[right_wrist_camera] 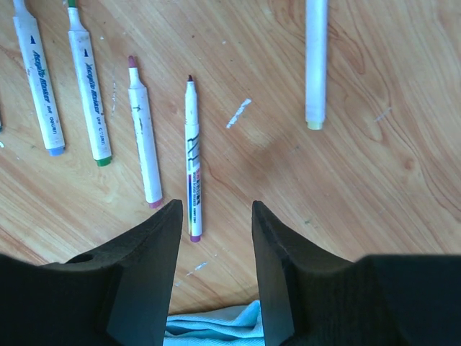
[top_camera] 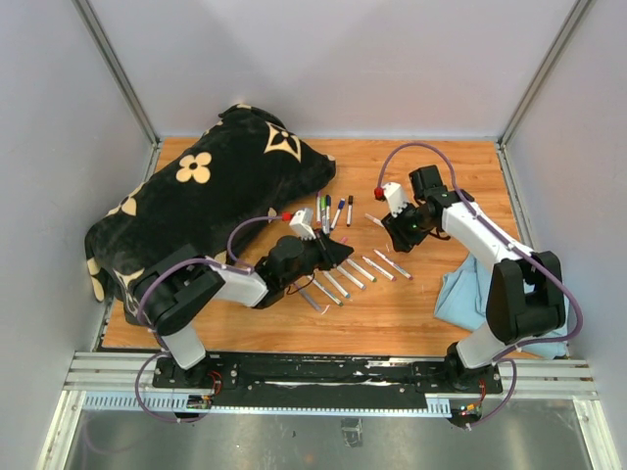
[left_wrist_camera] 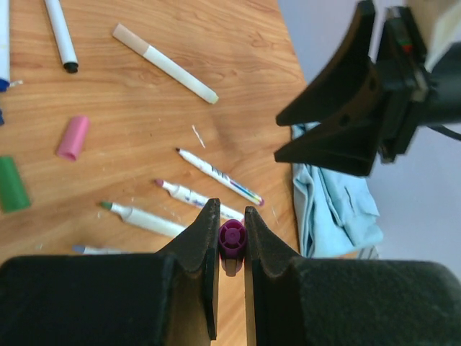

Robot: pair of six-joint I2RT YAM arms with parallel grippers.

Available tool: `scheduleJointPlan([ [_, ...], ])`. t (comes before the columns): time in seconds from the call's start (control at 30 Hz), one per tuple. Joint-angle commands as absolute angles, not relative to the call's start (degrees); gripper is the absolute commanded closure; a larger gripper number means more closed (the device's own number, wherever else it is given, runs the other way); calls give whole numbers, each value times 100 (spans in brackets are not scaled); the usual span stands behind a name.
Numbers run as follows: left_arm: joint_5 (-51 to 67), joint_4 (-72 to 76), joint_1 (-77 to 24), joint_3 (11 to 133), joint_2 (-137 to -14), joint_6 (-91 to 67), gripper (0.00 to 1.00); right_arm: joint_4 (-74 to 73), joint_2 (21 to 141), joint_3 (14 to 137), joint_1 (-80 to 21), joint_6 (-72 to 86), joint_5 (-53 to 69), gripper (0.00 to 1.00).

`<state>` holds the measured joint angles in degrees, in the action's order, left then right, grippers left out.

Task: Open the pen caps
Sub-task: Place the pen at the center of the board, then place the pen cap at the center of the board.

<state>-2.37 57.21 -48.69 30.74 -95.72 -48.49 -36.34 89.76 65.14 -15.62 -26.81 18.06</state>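
While the left gripper (left_wrist_camera: 231, 214) pinches a purple cap (left_wrist_camera: 232, 238) above the table (left_wrist_camera: 144, 130), the right gripper (right_wrist_camera: 216, 210) hangs spread and empty over uncapped pens (right_wrist_camera: 191, 158). Likely next: drop the cap.

Lower part of purple cap (left_wrist_camera: 232, 236) was hidden between the fingers of the left gripper (left_wrist_camera: 231, 211). Green cap (left_wrist_camera: 10, 184) was cut by the left edge. Blue cloth (right_wrist_camera: 216, 326) was mostly covered by the right gripper (right_wrist_camera: 216, 207). Pale marker (right_wrist_camera: 315, 58) was cut off at the top edge. Cap colours in the top view were small, but some could be told.
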Motion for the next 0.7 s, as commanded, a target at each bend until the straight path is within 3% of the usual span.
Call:
scheduleJointPlan([
  [0.0,-744,4744,-4928,3942,-10028,-4914,100,-3751,8761,6516,-1328,-2621,1989,55],
  [0.33,-2168,996,-5027,6503,-11140,-5354,100,-3633,8642,6463,-1085,-2515,1978,52],
  [0.67,-2336,241,-5063,7666,-12004,-5178,100,-3621,8578,6445,-954,-2479,2047,52],
])
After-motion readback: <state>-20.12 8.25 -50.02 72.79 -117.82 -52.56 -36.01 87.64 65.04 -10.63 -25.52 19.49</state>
